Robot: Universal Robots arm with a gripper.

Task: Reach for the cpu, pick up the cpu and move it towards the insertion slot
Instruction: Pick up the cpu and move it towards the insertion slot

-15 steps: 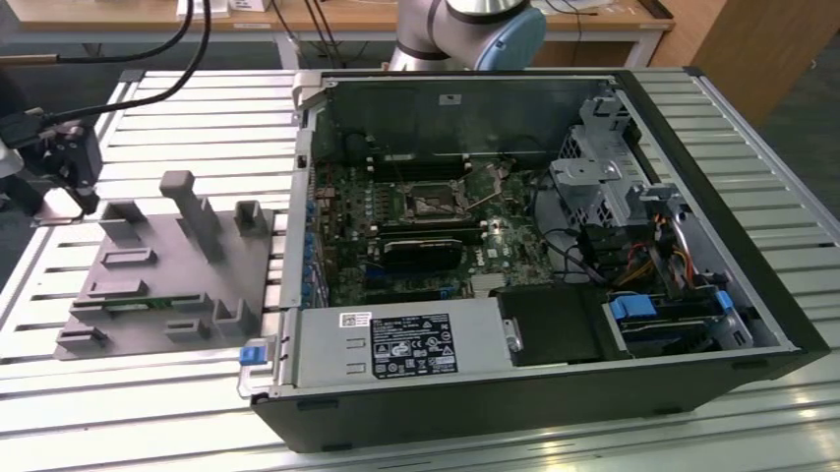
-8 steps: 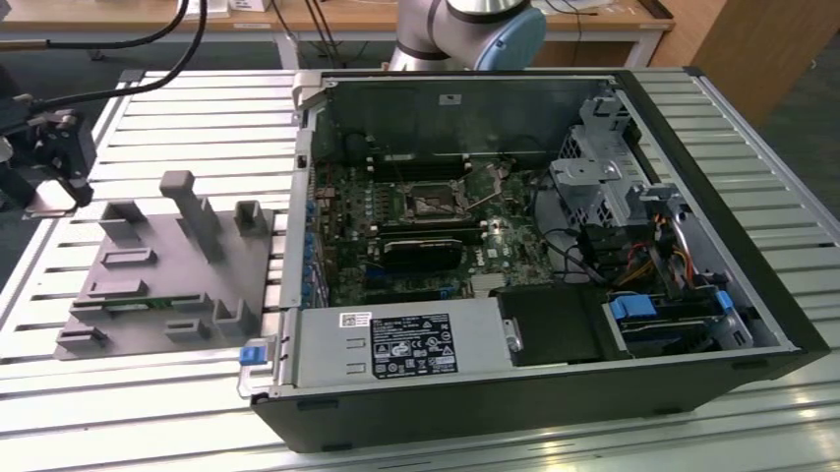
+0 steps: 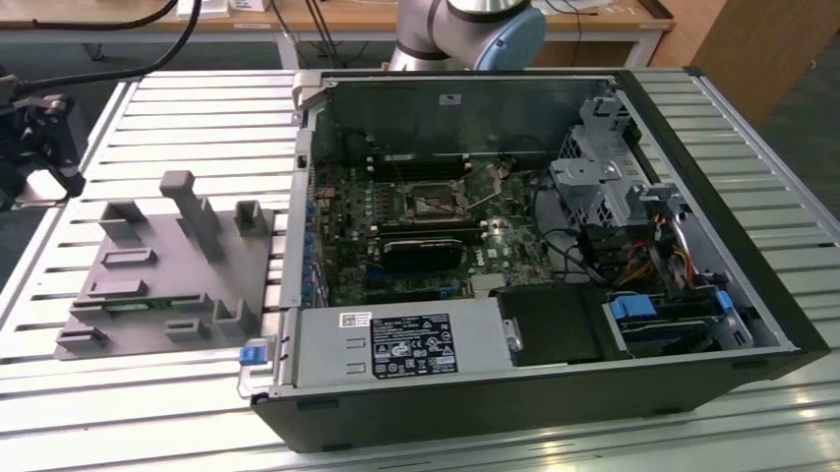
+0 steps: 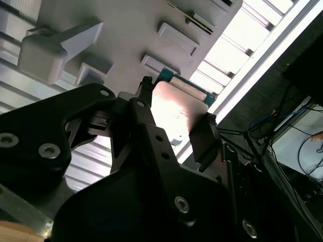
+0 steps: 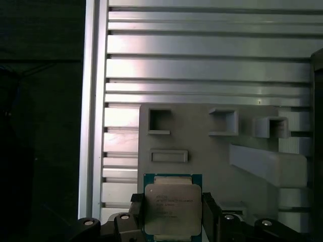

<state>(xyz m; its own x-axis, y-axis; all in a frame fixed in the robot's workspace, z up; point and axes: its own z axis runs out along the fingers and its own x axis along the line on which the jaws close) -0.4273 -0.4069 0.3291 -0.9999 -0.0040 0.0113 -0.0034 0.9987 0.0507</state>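
Exterior view first: what is sitting on the bench?

— A slatted metal table (image 3: pixel 197 108) is carrying an open computer case (image 3: pixel 525 393), with a grey tray (image 3: pixel 145 285) of blocks and posts lying alongside. Inside the case, a green circuit board (image 3: pixel 393 246) is holding the insertion slot (image 3: pixel 430 204), a dark square in a silver frame.

— And what is the claw doing?

— In both wrist views the claw (image 5: pixel 172 201) is pinching the cpu (image 5: pixel 172 214) by two opposite edges. Its jaws are standing no wider than the chip itself, with one of the fingers (image 4: pixel 204 136) pressing on each side. The silvery top is facing the first wrist camera.

— Where is everything lying from the claw?

— The tray is lying just beyond the fingertips, and the table's edge is running close beside the claw. The chip appears to be hanging clear of the tray, though I cannot tell for certain. The slot, by my reading, is sitting well apart from the claw, inside the case.

— So which step is in hand?

— The reach is looking finished and the pick-up is looking made, so the carry is the part remaining. I judge it is calling for a level chip, a gentle edge grip, clearance over the case wall, and squaring to the frame.
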